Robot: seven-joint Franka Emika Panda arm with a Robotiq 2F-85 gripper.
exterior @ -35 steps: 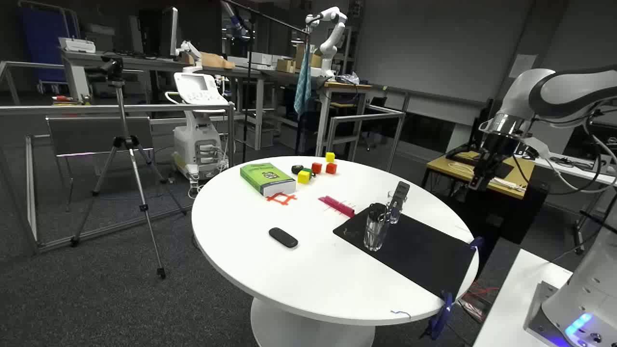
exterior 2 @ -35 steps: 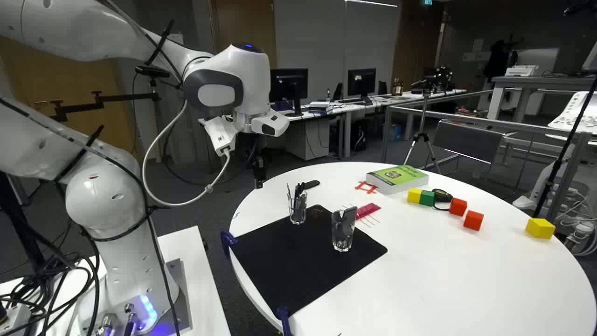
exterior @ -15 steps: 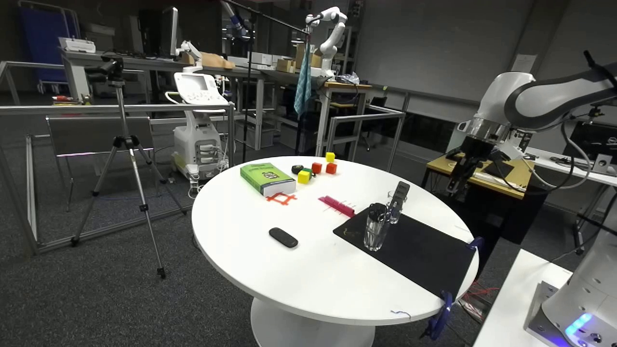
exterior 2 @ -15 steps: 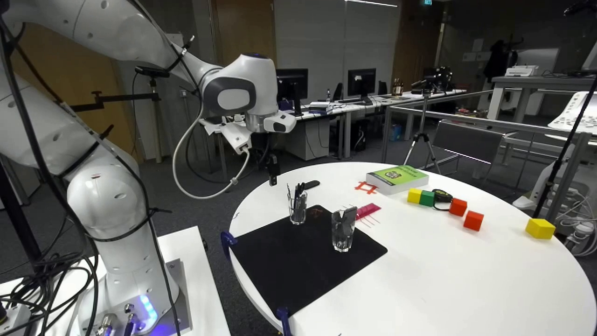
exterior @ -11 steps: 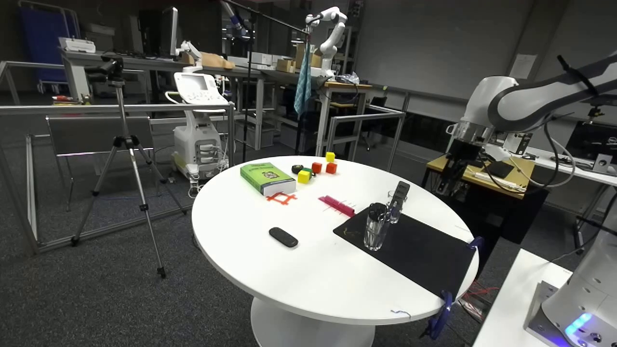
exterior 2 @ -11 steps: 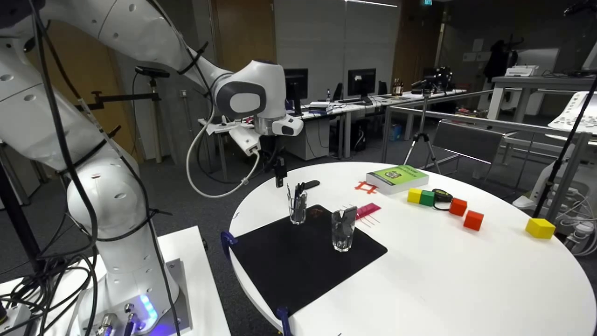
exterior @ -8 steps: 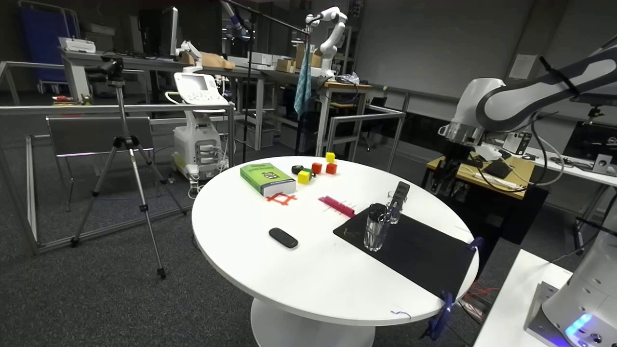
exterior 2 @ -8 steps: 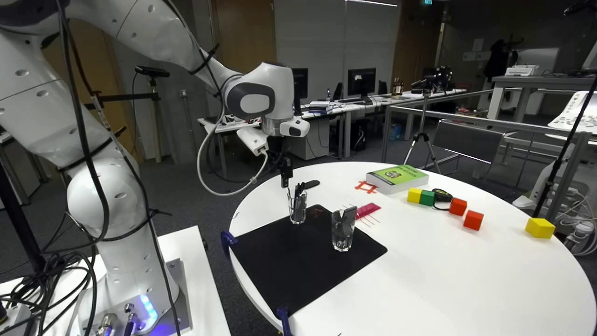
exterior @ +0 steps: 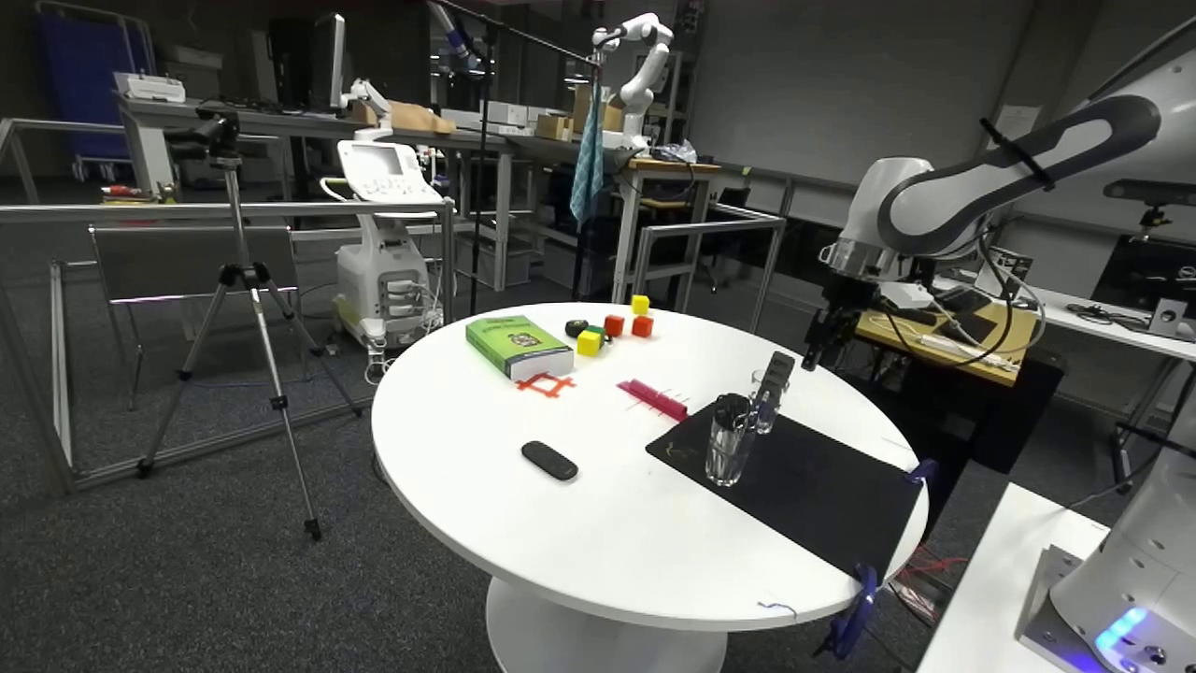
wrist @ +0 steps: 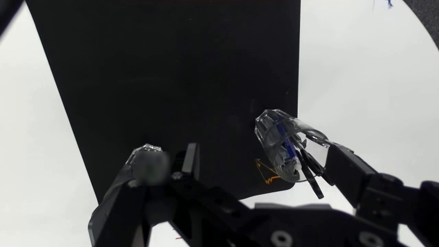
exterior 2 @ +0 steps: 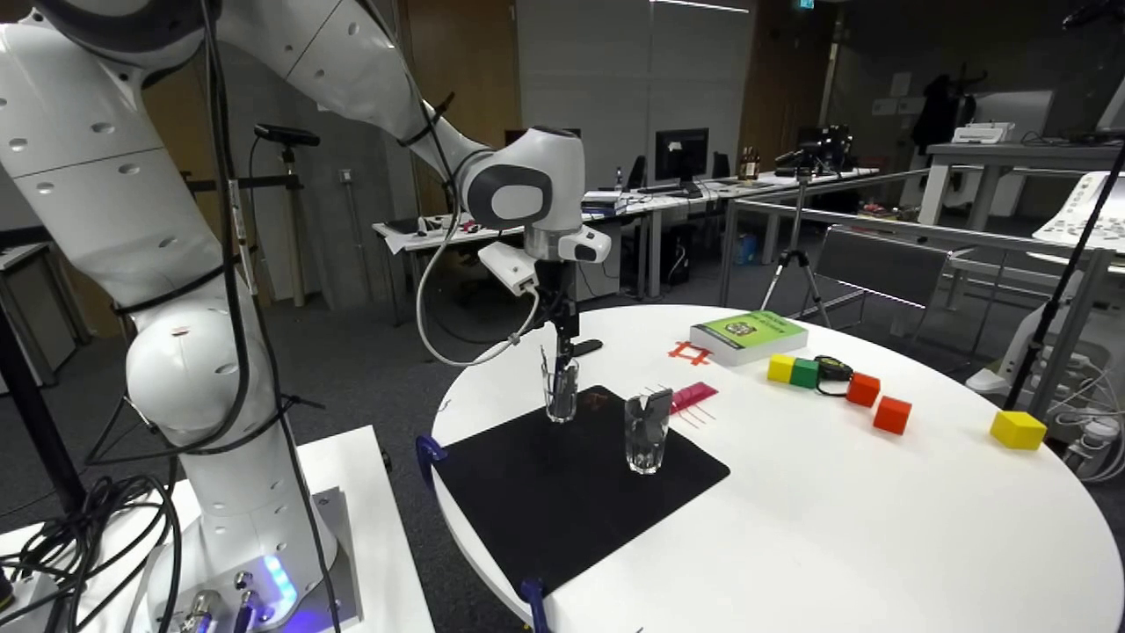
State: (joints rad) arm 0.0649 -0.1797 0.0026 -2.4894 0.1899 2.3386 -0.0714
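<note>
The pen glass and the handset glass both stand upright on the black mat, apart from each other, with their contents inside. The gripper hangs above that mat, its fingers spread wide and holding nothing; in an exterior view a gap parts it from both glasses. As far as shows, nothing is lifted and no grasp is made yet; whether any step is finished cannot be told. Each glass is clear and smooth, with facets low on the wall that catch the light. One holds a slim blue pen among dark, narrow tools; out of the other leans a flat grey handset. The mat looks thin and matt, round-cornered, with an orange scrawl, and lies on a smooth white round table. Farther off sit a thick green paperback and plain, sharp-edged cubes
</note>
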